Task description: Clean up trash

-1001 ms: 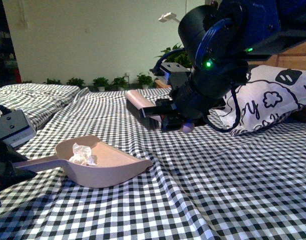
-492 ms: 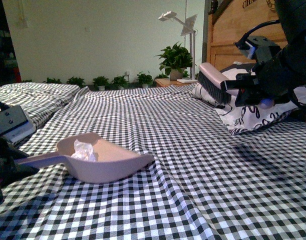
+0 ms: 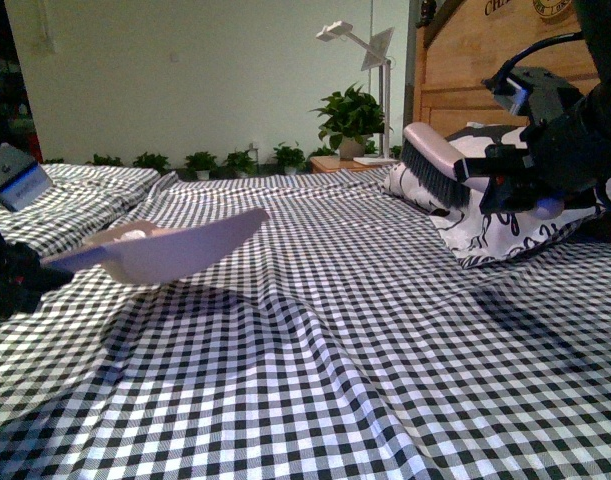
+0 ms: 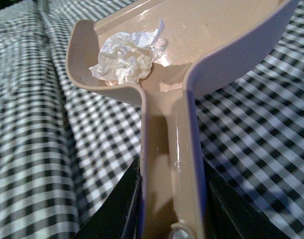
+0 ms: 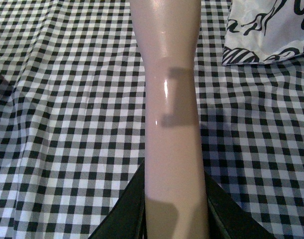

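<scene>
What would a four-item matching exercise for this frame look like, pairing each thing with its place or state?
Things:
1. dustpan
2. trash
3. brush
4. printed pillow

States:
A. lying at the closed back end of the pan
B. held by its handle in the right gripper, bristles pointing down
C. resting on the checked cloth near the wooden headboard
D. held above the cloth by the left gripper

Pairs: 1-D, 2-A, 3-B, 4-C

We see white trash in a pale pink dustpan, a black-bristled pink brush, black-and-white checked cloth.
</scene>
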You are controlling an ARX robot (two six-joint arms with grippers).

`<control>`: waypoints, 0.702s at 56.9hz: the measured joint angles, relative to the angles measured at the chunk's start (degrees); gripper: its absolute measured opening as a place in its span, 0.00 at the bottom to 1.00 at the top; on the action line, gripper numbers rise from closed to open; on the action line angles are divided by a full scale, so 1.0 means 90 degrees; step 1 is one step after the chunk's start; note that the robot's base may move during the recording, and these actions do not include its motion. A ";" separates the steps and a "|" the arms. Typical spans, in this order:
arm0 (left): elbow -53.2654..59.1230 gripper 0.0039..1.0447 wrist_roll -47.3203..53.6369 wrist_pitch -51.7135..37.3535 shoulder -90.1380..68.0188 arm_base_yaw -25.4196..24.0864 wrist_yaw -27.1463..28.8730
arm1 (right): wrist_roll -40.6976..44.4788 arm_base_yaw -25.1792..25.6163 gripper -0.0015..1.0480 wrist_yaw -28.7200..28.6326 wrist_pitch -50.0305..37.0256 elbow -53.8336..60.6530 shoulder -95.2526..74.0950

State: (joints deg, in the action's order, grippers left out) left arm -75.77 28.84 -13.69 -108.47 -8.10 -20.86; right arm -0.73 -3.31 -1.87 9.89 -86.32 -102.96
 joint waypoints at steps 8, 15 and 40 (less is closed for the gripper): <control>-0.0138 0.27 -0.0262 -0.0124 0.0379 -0.0080 0.0624 | -0.0165 0.0148 0.19 -0.0015 -0.0141 0.0216 0.0449; -0.0107 0.27 -0.0403 -0.0022 0.0833 -0.0153 0.0923 | -0.0311 0.0289 0.19 -0.0066 -0.0250 0.0449 0.0860; 0.0896 0.27 -0.0901 0.0517 0.3026 -0.0342 0.0767 | -0.0668 0.0901 0.19 -0.0270 -0.0933 0.1566 0.2698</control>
State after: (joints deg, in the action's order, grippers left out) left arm -67.70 20.73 -9.04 -81.23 -11.18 -13.96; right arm -6.74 4.80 -4.29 1.50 -72.23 -78.67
